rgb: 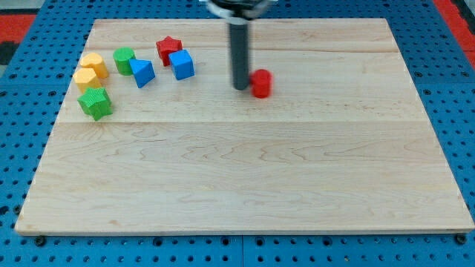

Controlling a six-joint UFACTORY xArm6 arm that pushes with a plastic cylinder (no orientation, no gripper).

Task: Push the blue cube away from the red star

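Wooden counter: pale planks with grain running across the view, bare below the blocks, resting on a blue pegboard that frames it, with a strip of red at the view's top corners.
Landmark: I place everything from the red star, near the counter's top left.
Yellow blocks: two of them, one well to the left of the red star, the other just below and touching it; shapes too rounded to name.
Green blocks: a jagged one far to the lower left of the red star, and a rounder one nearer, left of the star.
Blue wedge-like block: below and left of the red star, beside the rounder green one.
Blue cube: the task's thing, touching or nearly touching the red star at its lower right.
Why it sits so: the cube is crowded against the star, so I judge it needs a shove down or rightward from the star's side.
My tip: well to the right of the red star and of the blue cube, upright on the counter.
Red cylinder: just beside my tip on its right, apparently touching.
End effector: a plain rod, nothing to clench or release, holding nothing.
Judgement: the push on the cube is not yet begun.
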